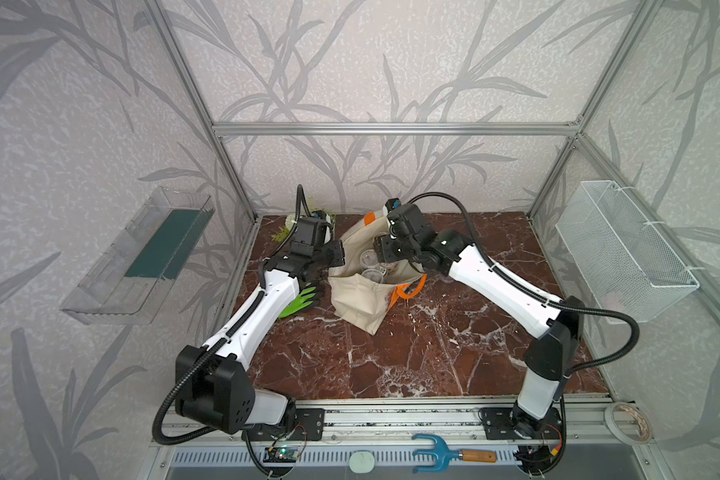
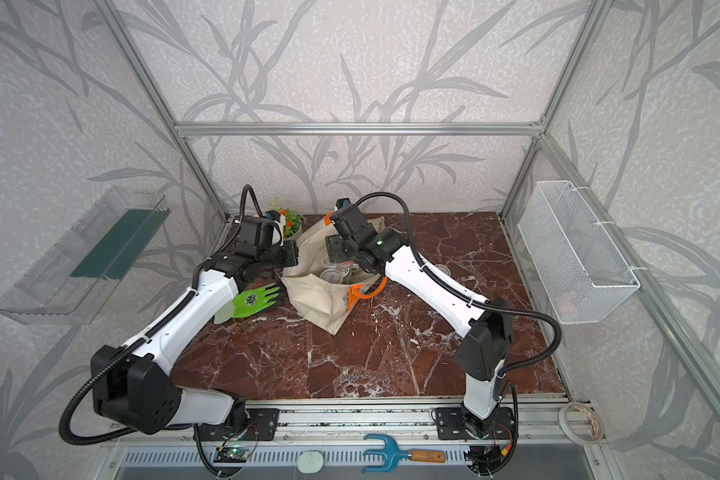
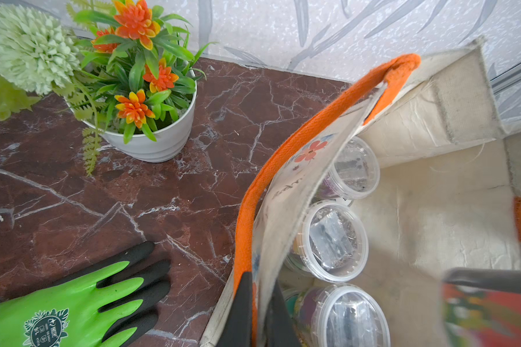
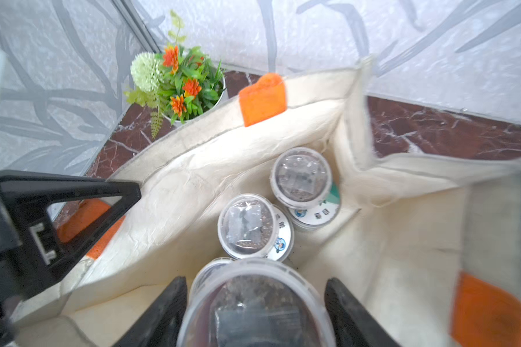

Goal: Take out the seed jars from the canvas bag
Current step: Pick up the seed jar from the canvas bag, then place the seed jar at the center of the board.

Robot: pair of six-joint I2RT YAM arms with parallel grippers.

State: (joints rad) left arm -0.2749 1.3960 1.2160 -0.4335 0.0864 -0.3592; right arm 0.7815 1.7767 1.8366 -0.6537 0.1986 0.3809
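Red-brown marble tabletop (image 1: 433,353) lies under grey leaf-patterned walls, and toward its back we see the beige canvas bag with orange strap handles (image 1: 358,299) standing open between our two arms. Our left gripper (image 3: 260,300) has its black fingers (image 3: 241,306) pressed together on the bag's rim at an orange strap. Inside the bag, our right gripper (image 4: 254,282) is closed on a small round clear plastic seed jar with a clear lid (image 4: 253,312), one finger against each side of it. Beyond that jar we count two more clear-lidded jars (image 4: 245,225) (image 4: 300,177), one behind the other along the bag's wall, each resting on a jar with a white printed lid (image 4: 283,240). On the marble just beside the bag stands a white ribbed flower pot of orange and green artificial flowers (image 3: 160,141), and a green glove with black fingertips (image 3: 73,303) lies flat near our left arm
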